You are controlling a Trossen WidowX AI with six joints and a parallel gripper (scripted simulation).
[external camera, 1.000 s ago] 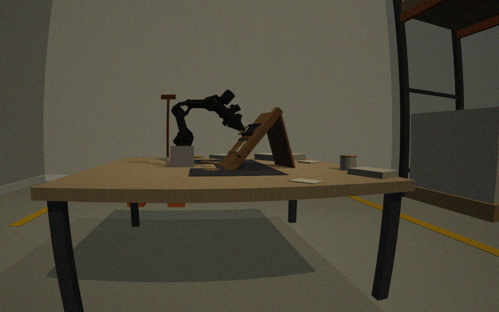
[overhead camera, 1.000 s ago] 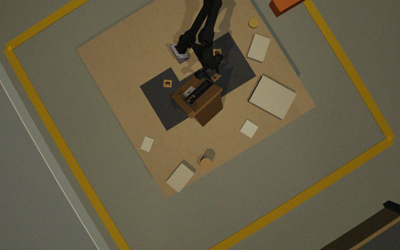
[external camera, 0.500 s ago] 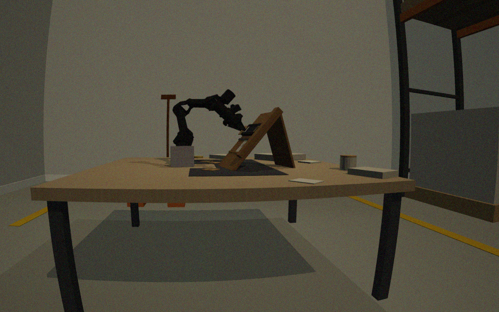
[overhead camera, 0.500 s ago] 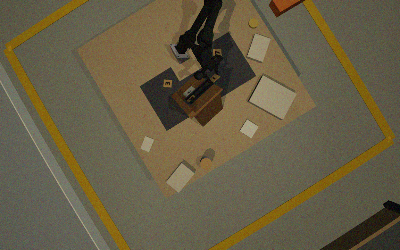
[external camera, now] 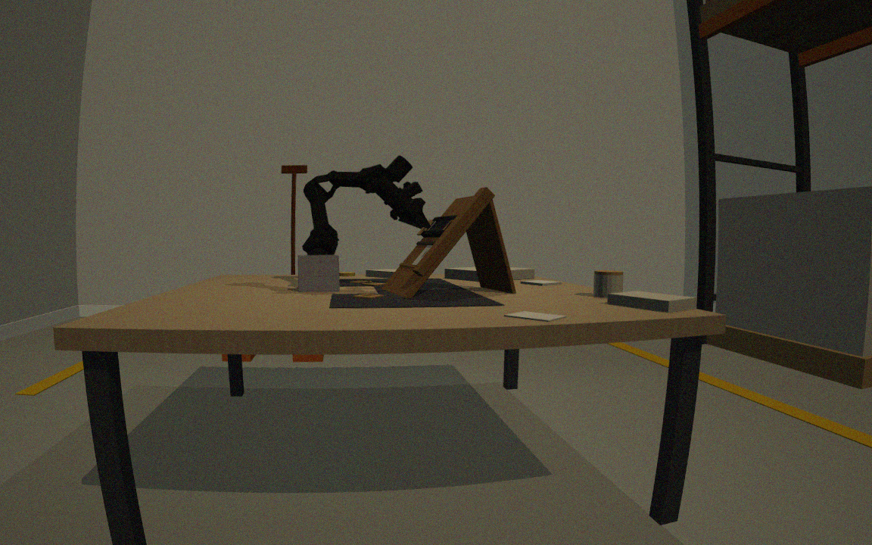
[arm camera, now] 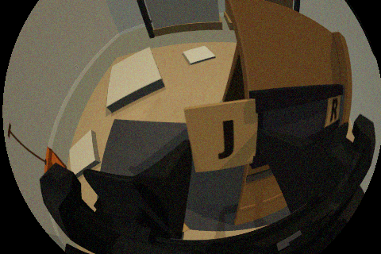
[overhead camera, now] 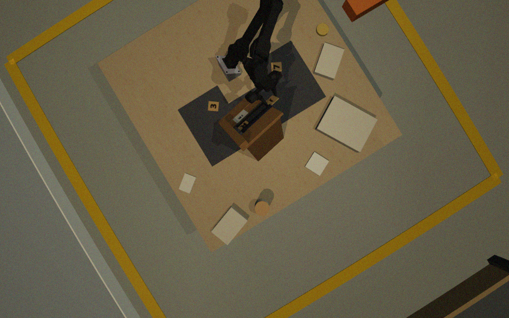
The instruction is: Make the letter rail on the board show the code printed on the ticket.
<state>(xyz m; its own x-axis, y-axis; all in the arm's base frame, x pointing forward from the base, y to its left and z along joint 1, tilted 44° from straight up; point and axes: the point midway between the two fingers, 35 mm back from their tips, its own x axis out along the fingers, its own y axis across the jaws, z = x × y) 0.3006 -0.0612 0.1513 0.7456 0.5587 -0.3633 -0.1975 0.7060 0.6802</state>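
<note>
Letter rail [overhead camera: 254, 118] [external camera: 436, 227] [arm camera: 294, 97] on wood counter [overhead camera: 141, 79] [external camera: 384, 338] [arm camera: 178, 67], grey-walled rm; fingers [overhead camera: 261, 98] [external camera: 428, 228] partly open, clamped on J tile [overhead camera: 272, 100] [arm camera: 210, 139].

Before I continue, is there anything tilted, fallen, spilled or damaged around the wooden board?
Nothing stands out. The board leans on its own support, the J tile is between the gripper's fingers, and I see no spill or damage.
</note>
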